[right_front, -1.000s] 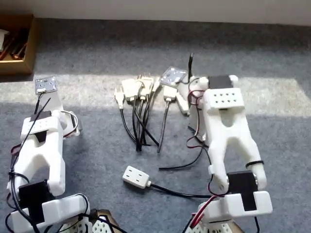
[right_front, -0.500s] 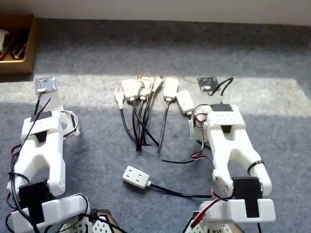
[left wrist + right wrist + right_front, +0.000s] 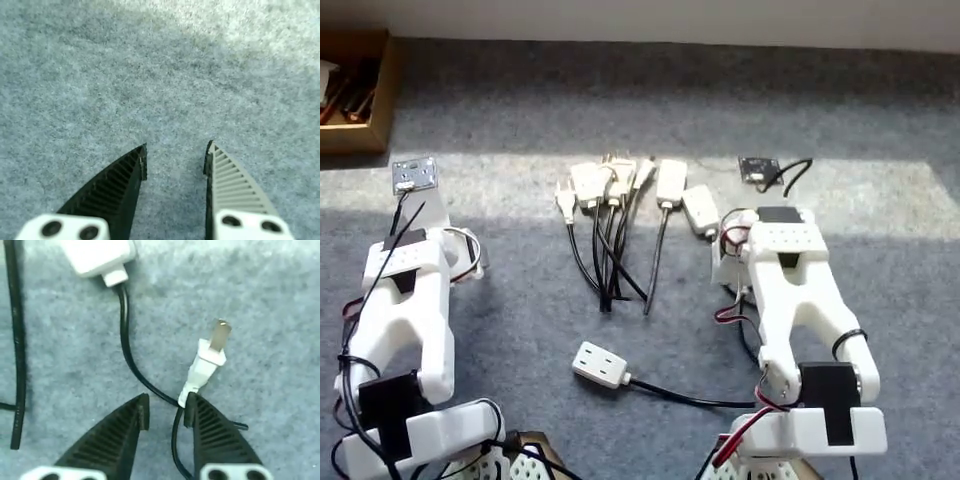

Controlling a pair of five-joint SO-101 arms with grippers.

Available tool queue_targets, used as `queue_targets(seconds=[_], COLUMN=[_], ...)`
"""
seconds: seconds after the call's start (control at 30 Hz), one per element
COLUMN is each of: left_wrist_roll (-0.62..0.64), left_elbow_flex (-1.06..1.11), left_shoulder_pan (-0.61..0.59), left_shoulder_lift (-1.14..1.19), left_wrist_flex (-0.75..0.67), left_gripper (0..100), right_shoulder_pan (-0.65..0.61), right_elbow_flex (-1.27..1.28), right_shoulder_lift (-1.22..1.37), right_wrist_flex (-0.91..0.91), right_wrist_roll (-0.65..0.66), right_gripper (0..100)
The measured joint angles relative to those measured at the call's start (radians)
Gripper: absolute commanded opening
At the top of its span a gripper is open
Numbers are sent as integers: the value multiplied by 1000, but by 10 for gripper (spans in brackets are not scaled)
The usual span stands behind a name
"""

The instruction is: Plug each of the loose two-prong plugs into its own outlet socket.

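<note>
**A:** Grey carpet [image 3: 520, 110] from above. A bunch of white plugs and sockets [image 3: 610, 185] on black cords lies between the two arms, with a white outlet block [image 3: 598, 364] nearer the bases.

**B:** And the left wrist view?

**A:** The left gripper [image 3: 175, 160] is partly open over bare carpet, holding nothing.

**B:** The right?

**A:** The right gripper [image 3: 165, 412] is narrowly parted and unloaded. A two-prong plug [image 3: 206, 365] lies just past one fingertip, and a black cord [image 3: 125, 340] crosses between the fingers.

**B:** The risk?

**A:** Closing here would probably pinch the cord, not the plug. The plug would then dangle with its prongs unaimed, or tug its neighbours.
</note>
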Motion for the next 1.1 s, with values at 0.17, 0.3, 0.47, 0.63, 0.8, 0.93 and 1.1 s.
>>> queue_targets(seconds=[0.17,0.3,0.47,0.63,0.8,0.93,1.1], left_wrist_roll=[0,0,0,0,0,0,0], left_elbow_flex=[0,0,0,0,0,0,0], left_shoulder_pan=[0,0,0,0,0,0,0], left_shoulder_lift=[0,0,0,0,0,0,0], left_wrist_flex=[0,0,0,0,0,0,0], left_gripper=[204,204,204,204,204,204,204], right_shoulder_pan=[35,84,91,94,91,92,97], right_elbow_flex=[26,94,107,114,115,114,40], right_shoulder_lift=[0,0,0,0,0,58,152], right_wrist_flex=[-49,-100,-112,-176,-209,-212,-166], right_wrist_roll=[0,0,0,0,0,0,0], right_gripper=[132,132,132,132,132,132,132])
